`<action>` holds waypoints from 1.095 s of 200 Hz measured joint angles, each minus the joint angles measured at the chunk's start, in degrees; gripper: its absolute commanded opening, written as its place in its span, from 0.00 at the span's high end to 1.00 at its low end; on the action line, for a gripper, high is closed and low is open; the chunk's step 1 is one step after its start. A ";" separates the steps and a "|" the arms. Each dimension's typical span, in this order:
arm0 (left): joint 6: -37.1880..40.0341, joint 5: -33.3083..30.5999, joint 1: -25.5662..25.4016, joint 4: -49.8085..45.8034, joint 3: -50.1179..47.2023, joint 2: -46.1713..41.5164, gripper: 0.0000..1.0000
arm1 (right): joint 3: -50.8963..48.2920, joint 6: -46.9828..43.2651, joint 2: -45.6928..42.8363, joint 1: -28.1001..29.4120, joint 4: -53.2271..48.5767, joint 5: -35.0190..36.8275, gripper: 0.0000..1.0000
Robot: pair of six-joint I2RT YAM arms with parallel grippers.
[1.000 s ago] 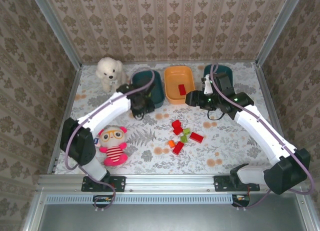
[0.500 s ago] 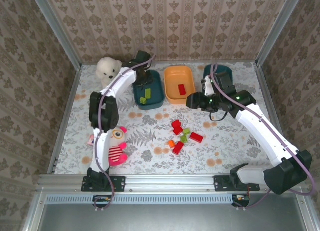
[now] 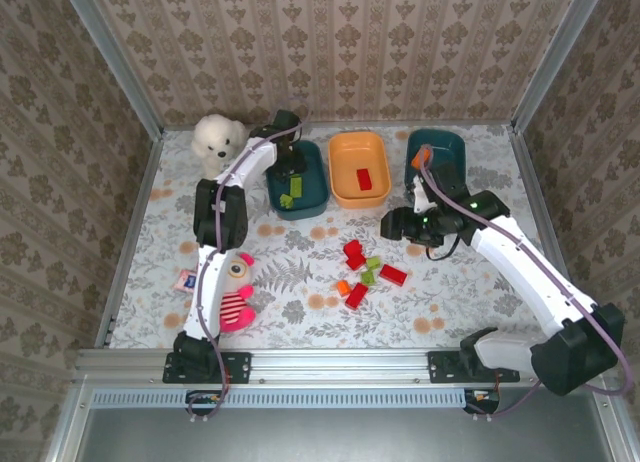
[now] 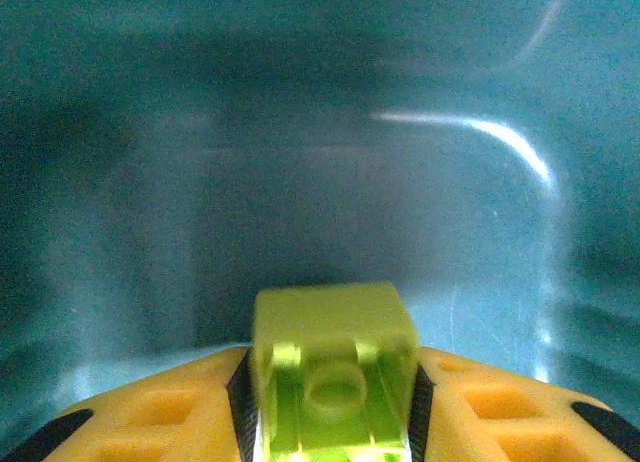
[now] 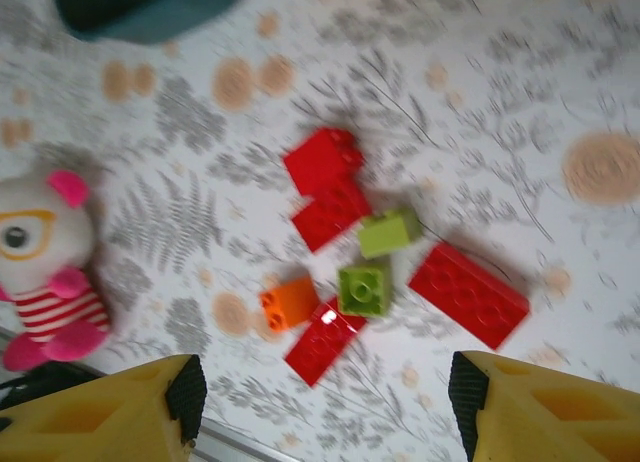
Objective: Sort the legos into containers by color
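My left gripper (image 4: 333,422) is letting go of a light green lego (image 4: 333,367) and hangs inside the left teal tub (image 4: 300,132). From above, that gripper (image 3: 293,172) sits over the tub (image 3: 312,187) with light green (image 3: 289,195) under it. My right gripper (image 5: 325,394) is open and empty above the loose pile: red bricks (image 5: 322,160) (image 5: 468,294), green ones (image 5: 364,288) and an orange one (image 5: 291,304). From above it (image 3: 395,223) hovers just right of the pile (image 3: 366,278). The orange tub (image 3: 350,157) holds a red brick (image 3: 364,178). The right teal tub (image 3: 445,147) shows something small and orange (image 3: 424,155).
A striped pink doll (image 3: 230,292) lies at the front left, close to the pile. A white plush dog (image 3: 218,142) sits at the back left beside the left tub. Metal rails and patterned walls close in the table on all sides.
The left arm was already reaching to the left teal tub and has lowered into it. The right gripper drew back from the orange tub toward the pile, uncovering the right teal tub.
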 measured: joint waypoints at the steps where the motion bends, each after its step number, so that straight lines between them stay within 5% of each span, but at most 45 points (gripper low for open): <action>1: 0.02 0.15 0.00 -0.09 0.00 0.00 0.52 | -0.04 0.00 0.13 0.00 -0.13 0.07 0.30; 47: 0.55 2.01 0.13 -1.38 0.94 -0.35 0.42 | -4.44 3.63 6.54 -0.79 -5.03 1.64 0.21; 80: 0.61 2.93 0.09 -1.46 -1.77 -5.95 0.42 | -8.31 14.21 9.68 -1.99 -3.74 1.60 0.20; 149: -0.94 4.92 -5.44 7.87 -32.70 -40.74 0.41 | -21.51 58.45 9.53 -1.11 11.63 -0.20 0.18; 219: -3.19 5.86 -10.45 8.39 -55.91 -55.95 0.40 | -20.48 80.96 9.16 -0.07 21.49 0.09 0.12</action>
